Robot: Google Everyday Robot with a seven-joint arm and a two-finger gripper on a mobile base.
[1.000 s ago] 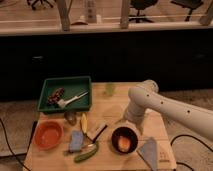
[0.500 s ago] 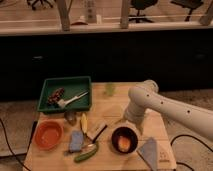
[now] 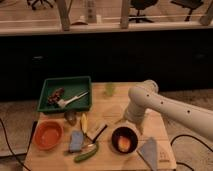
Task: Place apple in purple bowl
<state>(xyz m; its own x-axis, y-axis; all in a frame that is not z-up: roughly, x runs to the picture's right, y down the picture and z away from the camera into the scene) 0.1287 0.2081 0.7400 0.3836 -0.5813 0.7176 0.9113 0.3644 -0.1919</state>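
I see the small round orange-red apple [image 3: 123,144] lying inside the dark purple, glossy-rimmed bowl [image 3: 124,132] at the lower centre of the frame — by my judgement the placing is as good as done. The white arm's gripper [image 3: 134,122] sits just above the bowl's upper right rim, largely hidden behind the wrist. To finish cleanly I would lift straight up and away before swinging, so nothing clips the rim or tips the bowl. Left of the bowl lie a green cucumber [image 3: 86,153] and a blue sponge [image 3: 76,141]; further left stands the orange round bowl [image 3: 48,134], and the green tray [image 3: 65,93] sits upper left on the wooden table [image 3: 112,107].
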